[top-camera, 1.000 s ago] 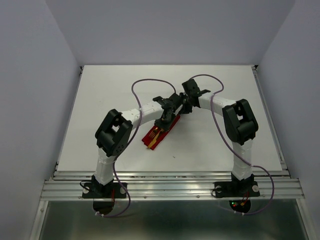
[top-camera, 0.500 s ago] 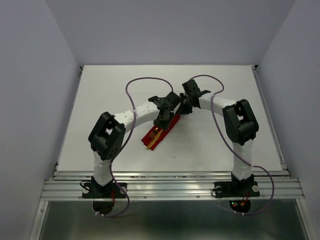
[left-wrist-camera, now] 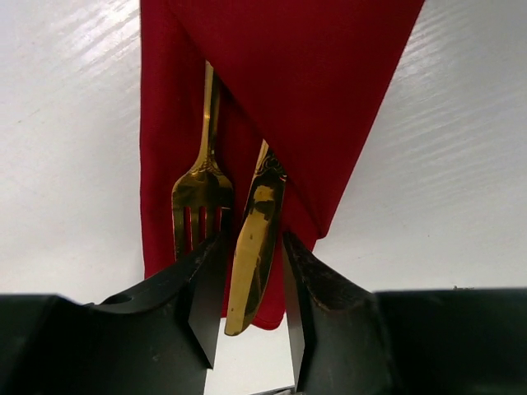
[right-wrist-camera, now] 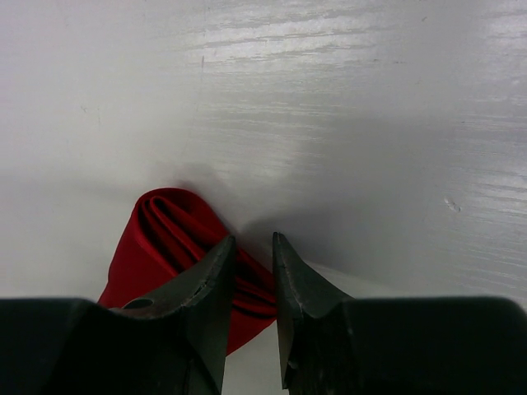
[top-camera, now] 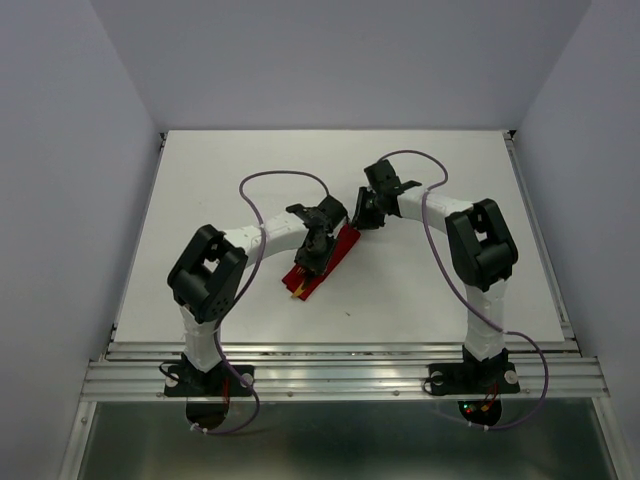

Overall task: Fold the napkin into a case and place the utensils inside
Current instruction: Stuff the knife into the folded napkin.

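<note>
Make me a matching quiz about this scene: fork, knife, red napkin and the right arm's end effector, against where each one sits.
1 fork
2 knife
3 napkin case
4 right end effector

A blade between the fingers of the left end effector
B red, folded, lying on the white table
C at the case's rolled end
D tines showing, handle under the red fold

Pairs: 1-D, 2-A, 3-B, 4-C

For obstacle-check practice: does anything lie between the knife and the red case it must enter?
Nothing visible does. The knife lies handle-first under the flap of the case, beside the fork; the left tool straddles its blade.
</note>
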Controlling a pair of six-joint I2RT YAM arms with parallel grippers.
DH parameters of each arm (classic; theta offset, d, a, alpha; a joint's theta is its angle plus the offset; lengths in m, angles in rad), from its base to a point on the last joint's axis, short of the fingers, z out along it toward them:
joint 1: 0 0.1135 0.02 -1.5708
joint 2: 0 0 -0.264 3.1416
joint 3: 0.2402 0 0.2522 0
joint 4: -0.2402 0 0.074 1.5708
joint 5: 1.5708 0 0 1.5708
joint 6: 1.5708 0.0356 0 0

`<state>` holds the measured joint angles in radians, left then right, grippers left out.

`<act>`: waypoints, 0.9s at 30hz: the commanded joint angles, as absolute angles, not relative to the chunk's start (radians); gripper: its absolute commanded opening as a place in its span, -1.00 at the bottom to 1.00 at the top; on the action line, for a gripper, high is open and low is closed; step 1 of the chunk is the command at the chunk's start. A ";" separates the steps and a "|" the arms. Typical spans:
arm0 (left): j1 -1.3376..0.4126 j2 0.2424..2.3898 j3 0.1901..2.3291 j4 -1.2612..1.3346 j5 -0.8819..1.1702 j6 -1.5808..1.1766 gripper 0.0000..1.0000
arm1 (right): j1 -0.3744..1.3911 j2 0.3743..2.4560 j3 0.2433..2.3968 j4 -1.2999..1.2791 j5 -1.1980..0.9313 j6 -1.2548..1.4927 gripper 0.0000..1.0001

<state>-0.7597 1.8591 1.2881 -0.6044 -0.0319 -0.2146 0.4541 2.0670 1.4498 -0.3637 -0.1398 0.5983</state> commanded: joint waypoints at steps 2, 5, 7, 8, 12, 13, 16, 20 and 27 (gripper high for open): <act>-0.744 1.824 1.281 -0.558 -0.006 -0.210 -0.12 | 0.468 2.014 1.437 -0.350 -0.150 0.589 -0.39; -0.742 1.838 1.290 -0.560 -0.006 -0.204 -0.13 | 0.468 2.016 1.440 -0.348 -0.152 0.589 -0.39; -0.741 1.848 1.296 -0.563 -0.006 -0.196 -0.14 | 0.468 2.016 1.440 -0.350 -0.149 0.589 -0.39; -0.741 1.851 1.298 -0.563 -0.005 -0.195 -0.14 | 0.468 2.016 1.440 -0.350 -0.149 0.589 -0.39; -0.741 1.870 1.304 -0.569 -0.006 -0.186 -0.14 | 0.468 2.016 1.439 -0.350 -0.146 0.589 -0.39; -0.741 1.873 1.304 -0.572 -0.005 -0.184 -0.15 | 0.468 2.016 1.440 -0.350 -0.146 0.591 -0.39; -0.741 1.884 1.296 -0.574 -0.006 -0.179 -0.21 | 0.468 2.019 1.440 -0.350 -0.147 0.592 -0.39; -0.741 1.893 1.289 -0.569 -0.005 -0.176 -0.31 | 0.468 2.023 1.445 -0.350 -0.149 0.592 -0.39; -0.741 1.894 1.313 -0.581 -0.009 -0.161 -0.54 | 0.468 2.022 1.445 -0.350 -0.149 0.589 -0.39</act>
<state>-0.7425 1.8828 1.2873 -0.5632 -0.0055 -0.1787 0.4541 2.0598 1.4425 -0.3653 -0.1398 0.5983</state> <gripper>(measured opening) 0.320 0.306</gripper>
